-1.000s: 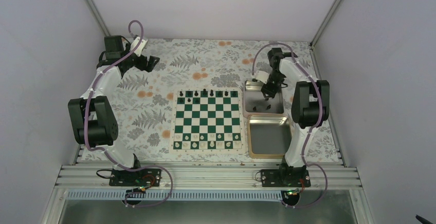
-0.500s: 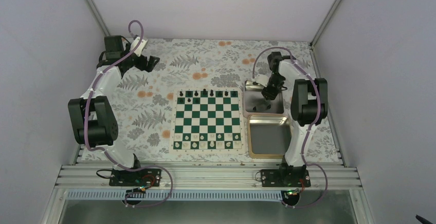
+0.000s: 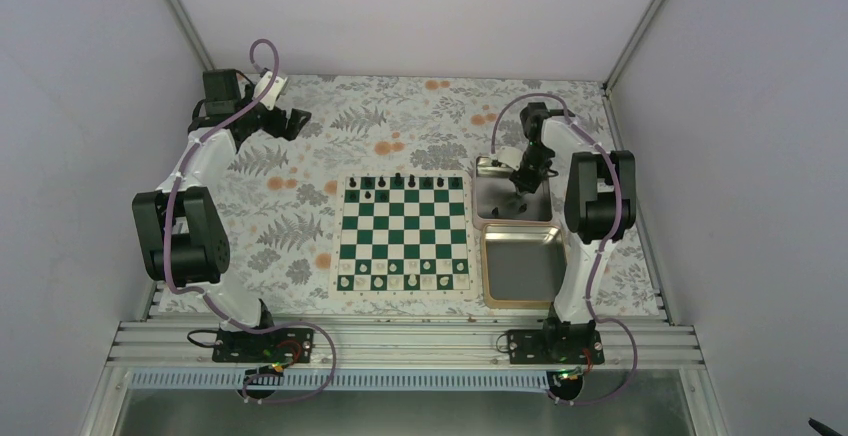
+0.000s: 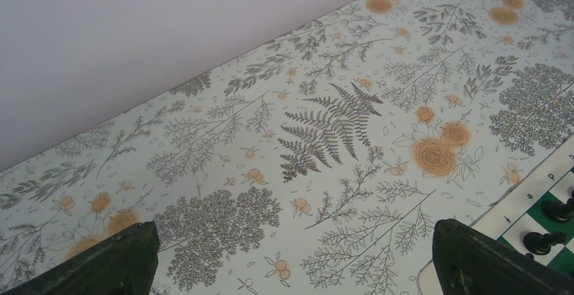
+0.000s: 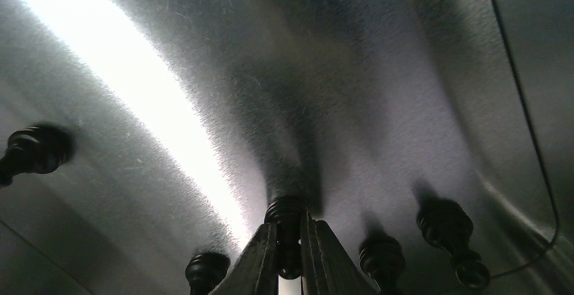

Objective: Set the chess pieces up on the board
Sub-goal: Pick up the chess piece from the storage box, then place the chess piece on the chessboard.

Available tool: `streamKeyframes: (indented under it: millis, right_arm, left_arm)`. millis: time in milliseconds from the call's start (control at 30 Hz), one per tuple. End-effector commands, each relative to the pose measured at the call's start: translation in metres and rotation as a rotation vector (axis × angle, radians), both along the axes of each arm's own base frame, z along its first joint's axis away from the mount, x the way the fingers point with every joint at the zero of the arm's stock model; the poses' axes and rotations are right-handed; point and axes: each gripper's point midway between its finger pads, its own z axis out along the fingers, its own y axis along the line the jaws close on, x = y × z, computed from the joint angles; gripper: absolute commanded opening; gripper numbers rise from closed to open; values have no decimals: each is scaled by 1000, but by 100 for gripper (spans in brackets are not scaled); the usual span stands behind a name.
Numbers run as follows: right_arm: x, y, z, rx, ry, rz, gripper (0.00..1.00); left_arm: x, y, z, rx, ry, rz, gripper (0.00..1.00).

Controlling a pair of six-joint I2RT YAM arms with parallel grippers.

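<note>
Pinching a black chess piece (image 5: pixel 287 217) in the tin (image 5: pixel 406 72) by the right edge, the right gripper (image 5: pixel 288 258) gripped just its neck; lifting might slip it. The left gripper (image 4: pixel 298 261) hung open.

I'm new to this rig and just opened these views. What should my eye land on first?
The green-and-white board sits mid-table, with black pieces along its far edge. Just right of it, the right pincer is down inside the far tin, shut on a black piece with others lying around it. The left pincer hangs open over the floral cloth at the far left.
</note>
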Motion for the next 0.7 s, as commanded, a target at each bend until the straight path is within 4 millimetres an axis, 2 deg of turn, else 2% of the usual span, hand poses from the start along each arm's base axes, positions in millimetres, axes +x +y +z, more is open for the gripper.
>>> streamKeyframes:
  millis: [0,167,267,300,400,500,667]
  right_arm:
    - [7,1,21,16,-31,-18,7]
    - [9,19,55,-13,-72,24,6]
    - [14,50,86,-25,-129,93,6]
    - [19,64,100,-23,-164,124,7]
    - [22,108,123,-31,-224,224,7]
    - [19,153,130,-44,-269,341,7]
    - [9,221,120,-47,-288,531,7]
  left_arm:
    - [-1,-1,7,-17,-16,-15,100]
    - [-2,-2,9,-15,-21,-16,100]
    - [-2,-2,10,-17,-23,-18,100]
    - [-2,-2,10,-16,-23,-18,100]
    - [-1,-3,10,-21,-24,-22,100]
    - [-1,-4,8,-26,-18,-27,100]
    - [-2,-5,8,-28,-17,-30,100]
